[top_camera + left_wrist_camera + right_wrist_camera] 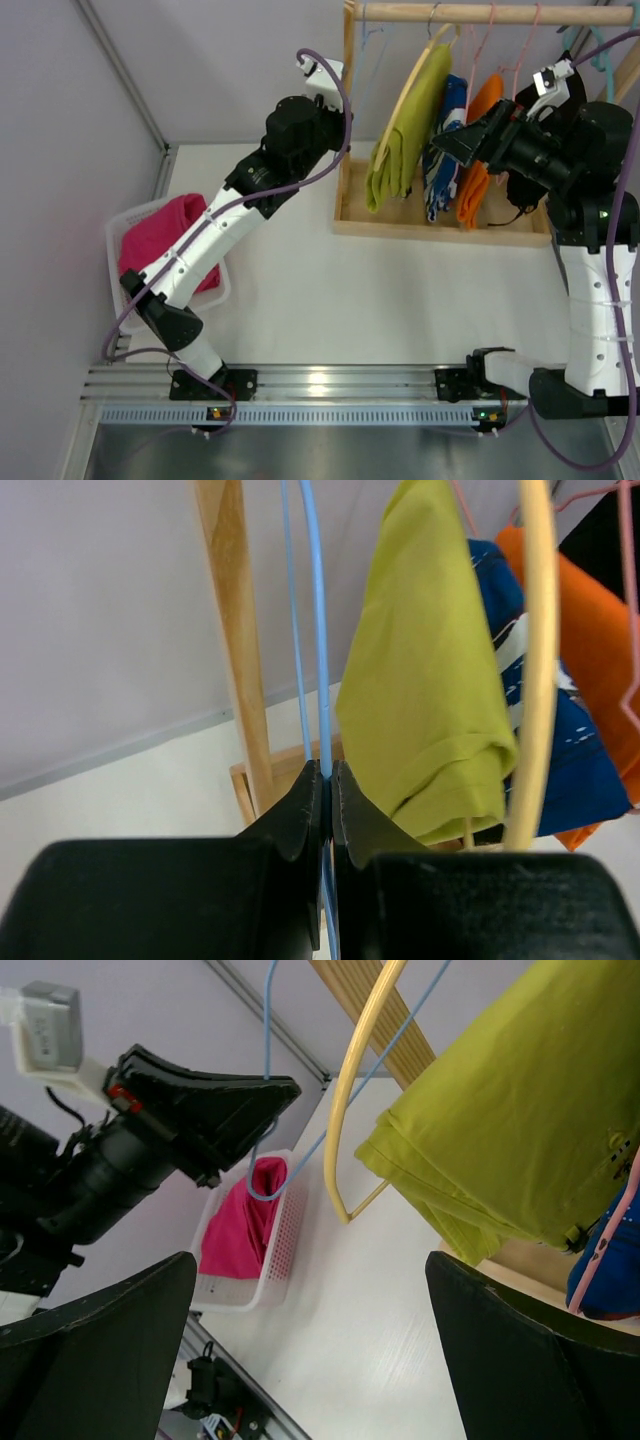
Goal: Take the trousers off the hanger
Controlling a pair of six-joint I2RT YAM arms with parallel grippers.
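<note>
Lime yellow-green trousers hang folded over a pale yellow hanger on the rack; the left wrist view shows them too. A second pair of trousers, magenta-pink, lies in a white basket at the left. My left gripper is shut on the wire of a bare light-blue hanger beside the rack's left post. My right gripper stands wide open with nothing between its fingers. It faces the lime trousers from their right, and in the top view it is apart from them.
The wooden rack has a top rod, a left post and a base frame. A blue patterned garment and an orange one hang right of the lime pair. An aluminium rail runs along the near edge.
</note>
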